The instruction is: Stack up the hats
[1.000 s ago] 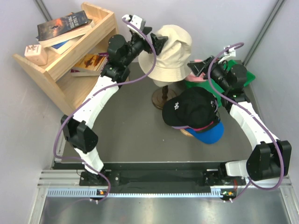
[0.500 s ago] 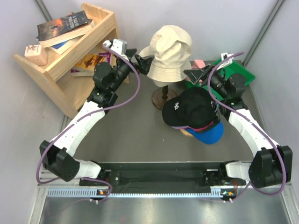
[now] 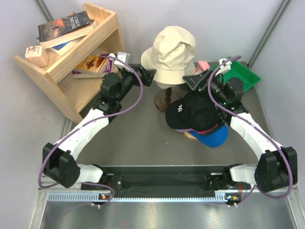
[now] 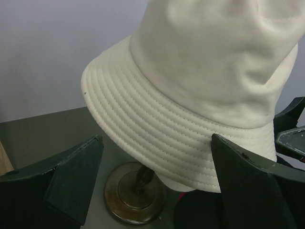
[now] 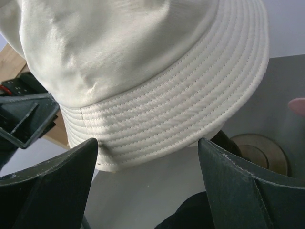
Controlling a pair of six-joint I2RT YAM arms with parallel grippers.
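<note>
The left gripper (image 3: 148, 76) has its jaws spread wide, and so does the right gripper (image 3: 193, 80); neither holds anything. Nearest the arm bases, right of the table's centre, the black cap (image 3: 195, 110) sits on top of a blue cap (image 3: 213, 138), with the edge of a magenta cap (image 3: 206, 130) showing between them. Beyond that stack, the grippers face each other across the bucket hat (image 3: 169, 50), the left one at its left brim and the right one at its right brim. In both wrist views the brim lies in the gap between the jaws; whether a jaw touches the fabric is hard to tell. The hat sits on a cream head (image 5: 157, 186) over a round wooden stand (image 3: 166, 101). Farthest back are a green tray (image 3: 244, 76) on the right and a wooden shelf (image 3: 90, 38) with books (image 3: 66, 24) on the left.
</note>
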